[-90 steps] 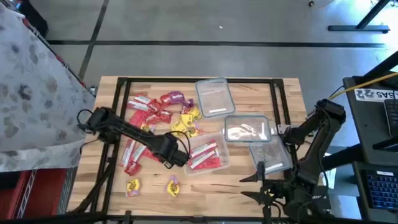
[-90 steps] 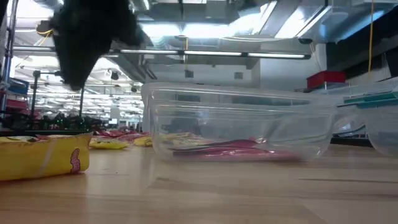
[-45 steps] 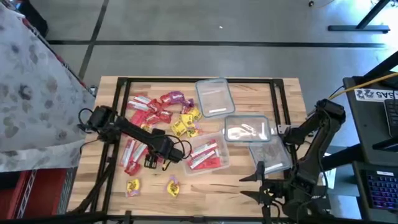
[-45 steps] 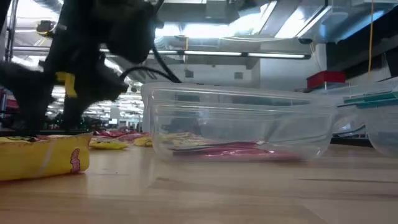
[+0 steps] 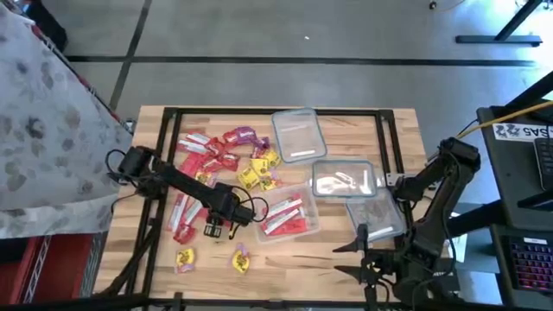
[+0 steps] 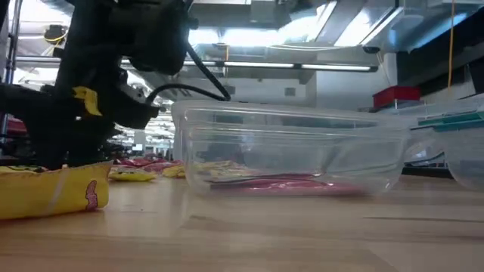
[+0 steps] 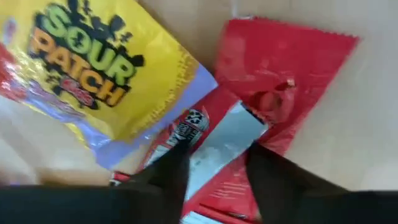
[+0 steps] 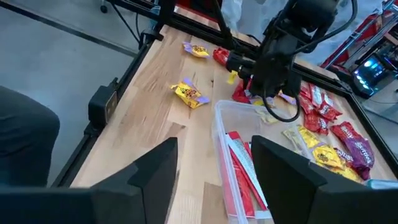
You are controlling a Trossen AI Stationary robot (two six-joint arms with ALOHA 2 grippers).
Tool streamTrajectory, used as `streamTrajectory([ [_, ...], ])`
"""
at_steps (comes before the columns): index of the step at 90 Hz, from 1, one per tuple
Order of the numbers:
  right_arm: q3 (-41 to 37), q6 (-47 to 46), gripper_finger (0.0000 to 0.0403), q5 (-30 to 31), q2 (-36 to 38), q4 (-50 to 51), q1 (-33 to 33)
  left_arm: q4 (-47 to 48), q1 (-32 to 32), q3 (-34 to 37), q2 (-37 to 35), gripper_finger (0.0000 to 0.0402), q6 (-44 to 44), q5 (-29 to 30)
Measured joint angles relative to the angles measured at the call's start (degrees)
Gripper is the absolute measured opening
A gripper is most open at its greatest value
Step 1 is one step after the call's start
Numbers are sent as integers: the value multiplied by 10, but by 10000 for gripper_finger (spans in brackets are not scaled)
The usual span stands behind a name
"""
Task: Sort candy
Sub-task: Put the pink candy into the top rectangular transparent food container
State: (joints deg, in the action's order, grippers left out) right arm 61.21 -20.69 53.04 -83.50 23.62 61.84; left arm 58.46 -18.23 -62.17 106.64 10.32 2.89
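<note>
While the right gripper (image 8: 214, 163) is waiting with fingers spread at the table's (image 5: 346, 246) near right corner, the left gripper (image 5: 212, 227) — over the clear tub (image 5: 289, 216) a second ago — is now coming down, open, on the candy (image 5: 220, 160) beside it, suggesting a delivery is finished and another pick is starting. Only the left wrist view is revealing the target — a red packet (image 7: 217, 146) between the parted fingers, not yet gripped, a yellow packet (image 7: 93, 68) overlapping its edge.

Glossy foil-like candy (image 7: 273, 106) wrappers (crinkled); clear smooth plastic tub (image 5: 289, 214); matt wood table (image 5: 346, 255).
</note>
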Motion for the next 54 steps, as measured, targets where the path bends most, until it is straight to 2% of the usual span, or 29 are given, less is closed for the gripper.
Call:
streamTrajectory([
  [9, 0, 0, 193, 0, 0, 0, 0, 16, -2, -17, 2, 26, 26, 0],
  [15, 0, 0, 193, 0, 0, 1, 0, 35, -2, -38, 4, 8, 44, -3],
  [33, 0, 2, 193, 3, 0, 1, 0, 197, -9, -170, 5, 2, 91, 19],
  [43, 0, 3, 193, 4, 0, 1, 0, 264, -11, -267, 5, 1, 174, 39],
  [54, 0, 4, 193, 5, 0, 1, 0, 223, -4, -361, 3, 1, 280, 55],
])
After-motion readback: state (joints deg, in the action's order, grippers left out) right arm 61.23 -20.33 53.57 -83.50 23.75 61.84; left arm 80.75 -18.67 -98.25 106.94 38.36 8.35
